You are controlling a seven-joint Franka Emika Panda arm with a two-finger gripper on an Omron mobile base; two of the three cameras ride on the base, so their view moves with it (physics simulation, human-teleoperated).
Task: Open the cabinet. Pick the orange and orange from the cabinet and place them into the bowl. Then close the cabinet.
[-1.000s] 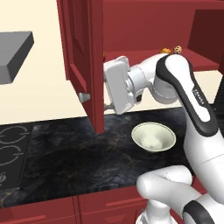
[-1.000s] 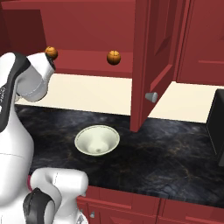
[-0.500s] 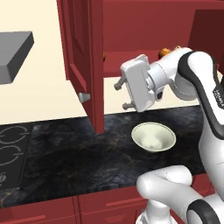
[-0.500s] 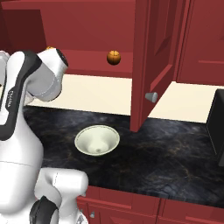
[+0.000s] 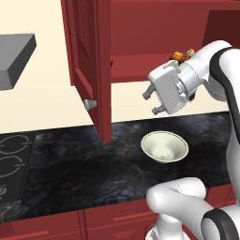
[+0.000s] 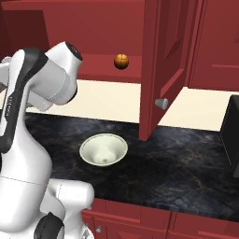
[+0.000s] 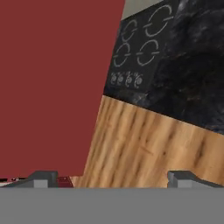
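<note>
Dark counter, orange (image 6: 121,61) on cabinet (image 6: 98,28) shelf, open fingers (image 5: 156,111) apart.

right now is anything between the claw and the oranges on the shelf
Nothing visible blocks it. The cabinet door is swung wide, the open claw hangs empty in front of the shelf, and one orange sits bare behind it above the bowl.
</note>
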